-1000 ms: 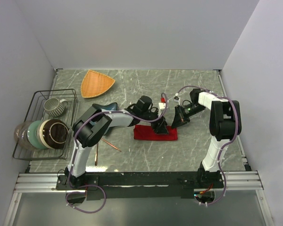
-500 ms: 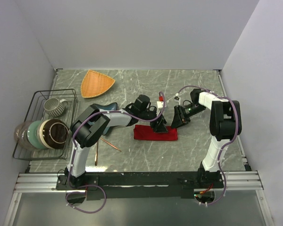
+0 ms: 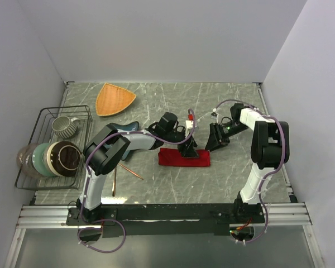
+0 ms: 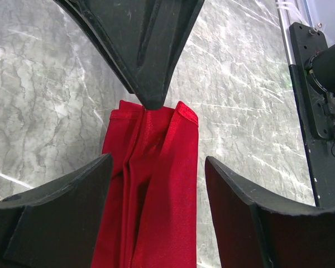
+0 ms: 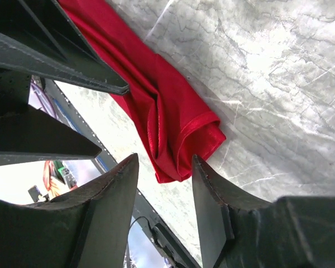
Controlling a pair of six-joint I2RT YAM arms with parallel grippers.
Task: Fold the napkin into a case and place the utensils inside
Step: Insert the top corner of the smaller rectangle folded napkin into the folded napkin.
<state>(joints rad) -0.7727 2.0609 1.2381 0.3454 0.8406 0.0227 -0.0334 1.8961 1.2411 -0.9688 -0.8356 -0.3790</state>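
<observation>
Folded red napkin (image 3: 181, 158) is being straddled mid-counter (image 3: 167, 187) by the left claw (image 4: 157, 163), fingers spread, nothing gripped. And the right claw (image 5: 164, 161) is partly open and closing, just beside the napkin's end.

I am backing the right gripper (image 3: 210, 146) off to the right, away from the right end of the napkin (image 3: 181, 159), and its forearm is swinging outward. The left arm (image 3: 139, 139) is holding still.
</observation>
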